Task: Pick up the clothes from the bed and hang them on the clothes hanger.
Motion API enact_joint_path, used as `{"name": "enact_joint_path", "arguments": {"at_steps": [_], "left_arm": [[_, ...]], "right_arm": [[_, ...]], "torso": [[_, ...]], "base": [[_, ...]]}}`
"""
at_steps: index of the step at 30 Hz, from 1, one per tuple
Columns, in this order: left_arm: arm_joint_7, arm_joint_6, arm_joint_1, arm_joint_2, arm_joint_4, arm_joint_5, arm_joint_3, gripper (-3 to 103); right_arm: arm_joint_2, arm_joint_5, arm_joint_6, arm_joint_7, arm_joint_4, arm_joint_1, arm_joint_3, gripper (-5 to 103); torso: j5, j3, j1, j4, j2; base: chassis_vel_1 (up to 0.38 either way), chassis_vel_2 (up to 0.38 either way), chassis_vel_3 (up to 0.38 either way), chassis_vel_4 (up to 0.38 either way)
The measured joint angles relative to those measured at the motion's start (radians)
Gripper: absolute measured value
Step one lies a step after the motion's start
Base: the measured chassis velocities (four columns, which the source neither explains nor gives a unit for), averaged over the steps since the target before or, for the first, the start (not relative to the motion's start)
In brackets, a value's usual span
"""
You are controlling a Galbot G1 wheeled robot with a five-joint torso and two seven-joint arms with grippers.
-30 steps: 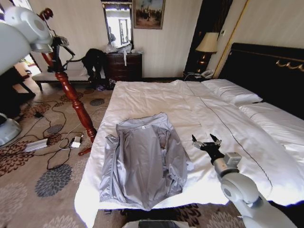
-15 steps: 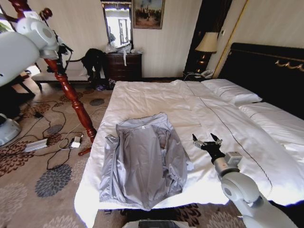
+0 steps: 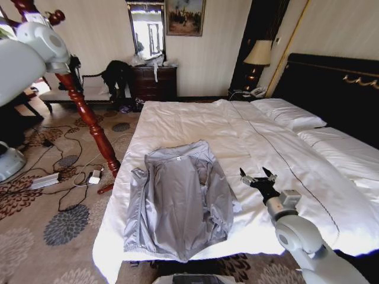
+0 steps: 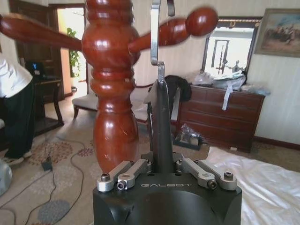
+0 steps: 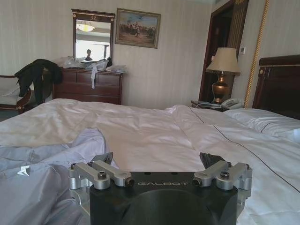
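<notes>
The clothes, a silvery-grey jacket (image 3: 180, 204), lie spread flat near the foot of the bed (image 3: 195, 118). My right gripper (image 3: 258, 177) stands open just above the sheet, to the right of the jacket and apart from it. In the right wrist view the open right gripper (image 5: 159, 159) has the jacket (image 5: 47, 164) off to one side. My left gripper (image 3: 74, 62) is raised at the top of the wooden pole stand (image 3: 89, 115). The left gripper (image 4: 161, 93) is shut on the clothes hanger, whose wire hook (image 4: 154, 37) sits at a peg (image 4: 187, 23) of the stand (image 4: 112, 117).
Cables and a power strip (image 3: 44, 180) lie on the carpet left of the bed. A dark dresser (image 3: 154, 83) and a chair with a black garment heap (image 3: 116, 74) stand at the back. A lamp (image 3: 259, 56) and black headboard (image 3: 331, 89) are on the right.
My left gripper has closed on the hanger at the top of the pole stand. The right gripper and the jacket have stayed put.
</notes>
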Motion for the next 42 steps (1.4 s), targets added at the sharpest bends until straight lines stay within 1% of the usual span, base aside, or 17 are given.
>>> {"name": "enact_joint_path", "arguments": {"at_steps": [6, 10, 11, 14, 15, 18, 20, 23, 24, 27, 28, 31, 32, 34, 36, 39, 42], "left_arm": [[0.014, -0.004, -0.088, -0.074, -0.122, -0.001, 0.061, 16], [0.036, -0.011, -0.196, -0.188, -0.314, -0.006, 0.148, 16], [0.036, -0.011, -0.196, -0.188, -0.314, -0.006, 0.148, 16], [0.060, -0.023, -0.324, -0.292, -0.462, -0.008, 0.266, 16], [0.060, -0.023, -0.324, -0.292, -0.462, -0.008, 0.266, 16], [0.079, -0.028, -0.434, -0.429, -0.616, 0.011, 0.342, 16], [0.081, -0.027, -0.449, -0.468, -0.662, 0.022, 0.354, 16], [0.119, -0.047, -0.473, -0.581, -0.778, 0.097, 0.390, 16], [0.119, -0.047, -0.473, -0.581, -0.778, 0.097, 0.390, 16], [0.189, -0.090, -0.488, -0.717, -0.891, 0.204, 0.443, 16], [0.189, -0.090, -0.488, -0.717, -0.891, 0.204, 0.443, 16], [0.290, -0.147, -0.521, -0.908, -1.016, 0.343, 0.543, 16], [0.290, -0.147, -0.521, -0.908, -1.016, 0.343, 0.543, 16], [0.345, -0.180, -0.512, -0.991, -1.075, 0.389, 0.573, 16], [0.359, -0.187, -0.508, -1.012, -1.088, 0.401, 0.581, 16], [0.461, -0.239, -0.472, -1.108, -1.128, 0.501, 0.622, 16], [0.508, -0.259, -0.462, -1.150, -1.133, 0.534, 0.649, 16]], "right_arm": [[0.004, -0.001, 0.000, 0.000, 0.001, 0.002, -0.002, 100], [0.009, -0.010, 0.002, 0.000, 0.002, -0.008, -0.002, 100], [0.009, -0.010, 0.002, 0.000, 0.002, -0.008, -0.002, 100], [0.011, -0.014, 0.003, 0.000, 0.004, -0.016, -0.002, 100], [0.011, -0.014, 0.003, 0.000, 0.004, -0.016, -0.002, 100], [0.011, -0.015, 0.003, 0.000, 0.010, -0.025, 0.001, 100], [0.011, -0.015, 0.003, 0.001, 0.012, -0.027, 0.002, 100], [0.010, -0.015, 0.003, 0.002, 0.013, -0.034, 0.004, 100], [0.010, -0.015, 0.003, 0.002, 0.013, -0.034, 0.004, 100], [0.011, -0.016, 0.003, 0.004, 0.017, -0.044, 0.010, 100], [0.011, -0.016, 0.003, 0.004, 0.017, -0.044, 0.010, 100], [0.012, -0.004, -0.004, 0.015, 0.031, -0.060, 0.017, 100], [0.012, -0.004, -0.004, 0.015, 0.031, -0.060, 0.017, 100], [0.012, 0.004, -0.011, 0.020, 0.039, -0.064, 0.016, 100], [0.011, 0.005, -0.012, 0.021, 0.040, -0.065, 0.016, 100], [0.010, 0.009, -0.015, 0.022, 0.041, -0.070, 0.013, 100], [0.009, 0.024, -0.018, 0.023, 0.043, -0.073, 0.012, 100]], "torso": [[-0.0001, 0.000, 0.000, -0.0001, 0.000], [-0.0002, 0.000, 0.000, 0.0001, 0.000], [-0.0002, 0.000, 0.000, 0.0001, 0.000], [0.0000, 0.000, 0.000, -0.0005, 0.000], [0.0000, 0.000, 0.000, -0.0005, 0.000], [0.0000, 0.000, 0.000, 0.0009, 0.000], [-0.0010, 0.000, 0.000, 0.0007, 0.000], [0.0000, 0.000, 0.000, -0.0003, 0.000], [0.0000, 0.000, 0.000, -0.0003, 0.000], [0.0001, 0.000, 0.000, -0.0005, 0.000], [0.0001, 0.000, 0.000, -0.0005, 0.000], [-0.0006, 0.000, 0.000, 0.0005, 0.000], [-0.0006, 0.000, 0.000, 0.0005, 0.000], [0.0000, 0.000, 0.000, -0.0005, 0.000], [0.0001, 0.000, 0.000, -0.0005, 0.000], [0.0000, 0.000, 0.000, 0.0001, 0.000], [0.0000, 0.000, 0.000, -0.0001, 0.000]], "base": [[0.000, 0.000, 0.000, 0.000], [0.000, 0.000, 0.000, 0.000], [0.000, 0.000, 0.000, 0.000], [0.000, 0.000, 0.000, 0.000], [0.000, 0.000, 0.000, 0.000], [0.000, 0.000, 0.000, 0.000], [0.000, 0.000, 0.000, 0.000], [0.000, 0.000, 0.000, 0.000], [0.000, 0.000, 0.000, 0.000], [0.000, 0.000, 0.000, 0.000], [0.000, 0.000, 0.000, 0.000], [0.000, 0.000, 0.000, 0.000], [0.000, 0.000, 0.000, 0.000], [0.000, 0.000, 0.000, 0.000], [0.000, 0.000, 0.000, 0.000], [0.000, 0.000, 0.000, 0.000], [0.000, 0.000, 0.000, 0.000]]}}
